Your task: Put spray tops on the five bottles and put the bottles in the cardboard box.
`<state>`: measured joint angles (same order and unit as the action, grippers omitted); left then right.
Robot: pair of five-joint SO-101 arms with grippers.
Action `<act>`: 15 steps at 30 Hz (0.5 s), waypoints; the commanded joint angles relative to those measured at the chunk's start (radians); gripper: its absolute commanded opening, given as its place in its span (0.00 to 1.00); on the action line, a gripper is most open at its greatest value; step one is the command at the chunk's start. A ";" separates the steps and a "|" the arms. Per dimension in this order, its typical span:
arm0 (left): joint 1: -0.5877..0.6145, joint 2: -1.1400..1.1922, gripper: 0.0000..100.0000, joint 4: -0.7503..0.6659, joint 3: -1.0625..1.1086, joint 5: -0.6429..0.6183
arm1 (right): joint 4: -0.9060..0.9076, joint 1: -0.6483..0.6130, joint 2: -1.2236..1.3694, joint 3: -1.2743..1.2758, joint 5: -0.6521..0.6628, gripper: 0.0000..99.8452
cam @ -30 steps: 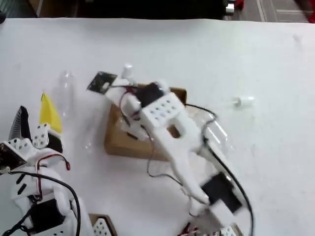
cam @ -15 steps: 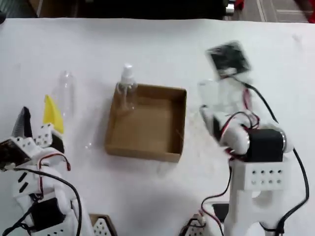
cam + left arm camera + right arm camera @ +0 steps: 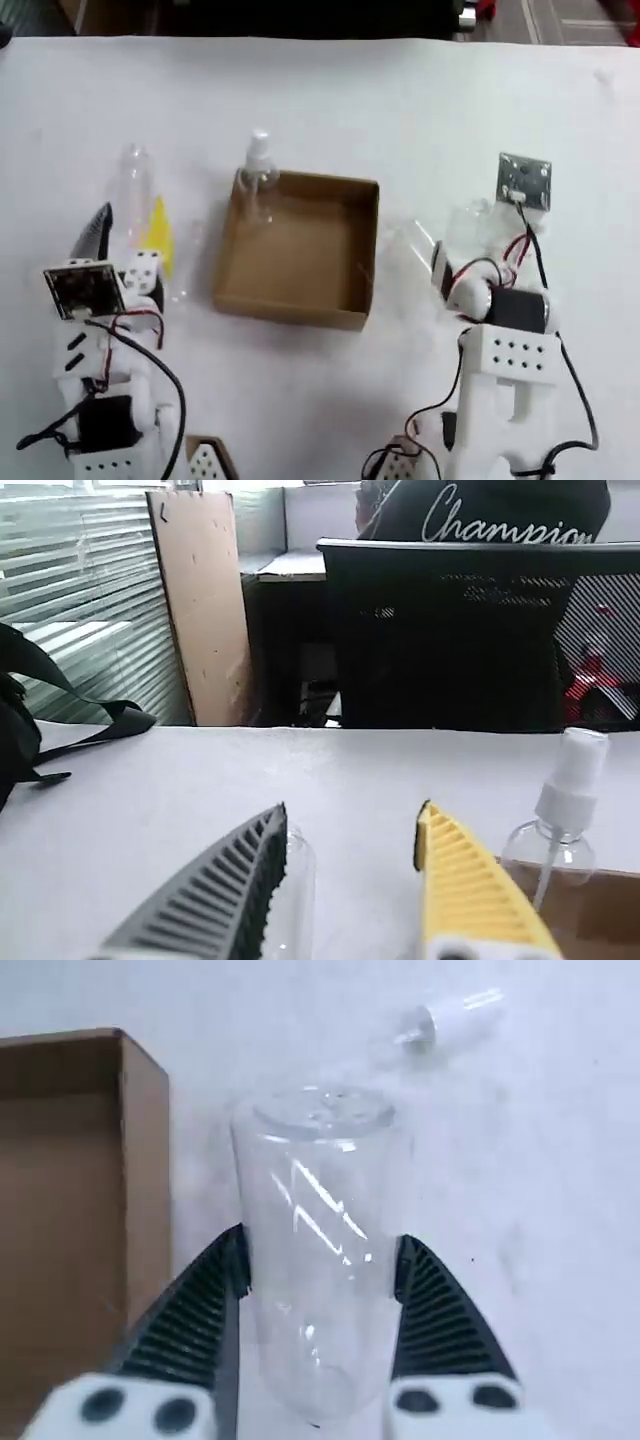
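In the high view, the cardboard box (image 3: 350,305) sits open near the middle of the white table (image 3: 400,90). A capped bottle (image 3: 258,182) with its spray top on stands upright at the box's 11 o'clock corner, seemingly just inside the wall. A bare bottle (image 3: 133,172), clear and with no top, is on the table at about 10 o'clock from the box, well apart from it. The left gripper (image 3: 126,230) is at 9 o'clock from the box and just short of the bare bottle, its grey and yellow fingers spread and gripping nothing. At 3 o'clock from the box, the right gripper (image 3: 468,232) is clamped on a second clear bottle, the held bottle (image 3: 470,222), near the box's side. In the left wrist view, the left gripper (image 3: 345,875) is spread wide, and the bare bottle (image 3: 297,880) shows beside its grey finger. The capped bottle (image 3: 560,825) rises beyond the yellow finger, behind the brown edge of the box (image 3: 590,915). In the right wrist view, the right gripper (image 3: 318,1295) pinches the held bottle (image 3: 318,1230) between its two black ribbed fingers. The box (image 3: 70,1210) is beside it, and a loose spray top (image 3: 445,1015) lies on the table farther off.
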<state>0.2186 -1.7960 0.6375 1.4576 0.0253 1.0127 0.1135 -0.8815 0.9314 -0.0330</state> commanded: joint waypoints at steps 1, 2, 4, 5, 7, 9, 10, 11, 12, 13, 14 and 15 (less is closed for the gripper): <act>-0.071 0.186 0.20 0.021 -0.160 0.011 | -0.137 0.027 -0.018 0.091 -0.011 0.02; -0.087 0.262 0.20 0.028 -0.209 0.011 | -0.179 0.028 -0.018 0.129 -0.011 0.02; -0.113 0.435 0.20 0.049 -0.322 0.011 | -0.257 0.028 -0.019 0.192 -0.009 0.02; -0.124 0.529 0.20 0.078 -0.388 0.011 | -0.280 0.028 -0.022 0.207 -0.009 0.02; -0.140 0.711 0.20 0.173 -0.514 0.011 | -0.298 0.028 -0.024 0.218 -0.011 0.02; -0.148 0.874 0.20 0.282 -0.615 0.012 | -0.303 0.030 -0.024 0.219 -0.006 0.02; -0.150 0.947 0.20 0.331 -0.654 0.012 | -0.303 0.033 -0.024 0.219 -0.005 0.02; -0.147 1.012 0.20 0.371 -0.686 0.014 | -0.303 0.041 -0.024 0.219 -0.005 0.02; -0.145 1.067 0.20 0.400 -0.707 0.014 | -0.308 0.050 -0.024 0.219 -0.005 0.02; -0.145 1.109 0.20 0.422 -0.721 0.014 | -0.326 0.058 -0.021 0.221 -0.005 0.02; -0.145 1.139 0.20 0.430 -0.724 0.014 | -0.348 0.070 -0.016 0.224 -0.005 0.02; -0.148 1.159 0.20 0.431 -0.720 0.014 | -0.364 0.082 -0.015 0.229 -0.005 0.02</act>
<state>0.0852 -0.7250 1.0395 0.8132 0.0299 0.6997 0.1642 -0.8830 1.1630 -0.0361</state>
